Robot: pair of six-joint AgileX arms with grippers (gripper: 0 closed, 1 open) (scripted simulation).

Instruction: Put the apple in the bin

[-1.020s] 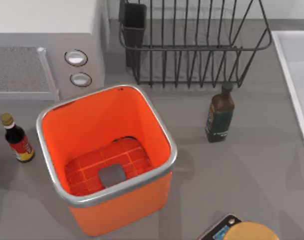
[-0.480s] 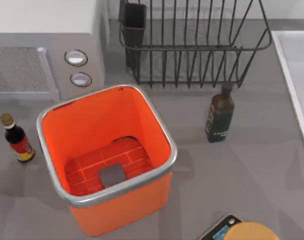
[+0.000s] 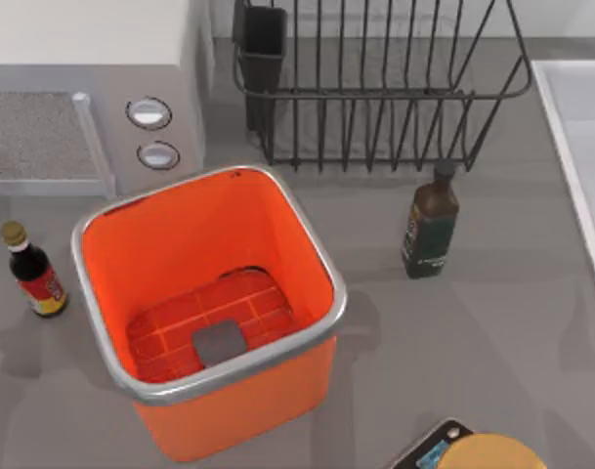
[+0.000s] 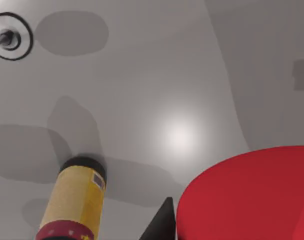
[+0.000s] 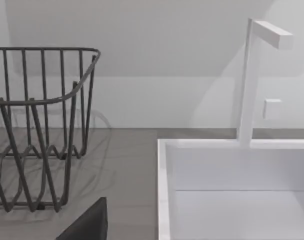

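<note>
Left claw (image 4: 226, 225): seen in the left wrist view, where one black finger (image 4: 162, 222) lies against the side of the apple (image 4: 246, 195). The claw is judged to be closed round the fruit, though the second finger cannot be seen.
Apple: held high above the grey bench (image 4: 181, 90), close under the wrist camera. It is placed over the left side of the bench, near the soy bottle (image 4: 79, 200).
Bin (image 3: 180, 244): set at the near left of the bench, just right of the soy bottle (image 3: 31, 269). Its gridded floor is bare and no apple is in it.
Change: a dark sliver that was seen at the top view's left edge beside the soy bottle a second ago, and smaller half a second ago, is now gone. The bin and the bottles have not been moved.
Meaning: the left arm is judged to have been raised with the apple. The carry to the right, over the bin's rim, is not yet done, nor is the release.
Right claw (image 5: 87, 225): parked at the right, faced toward the dish rack (image 5: 37, 125) and the white sink (image 5: 231, 200). Whether it is open cannot be told.
Hazard: the soy bottle stands just beside the path and could be knocked.
</note>
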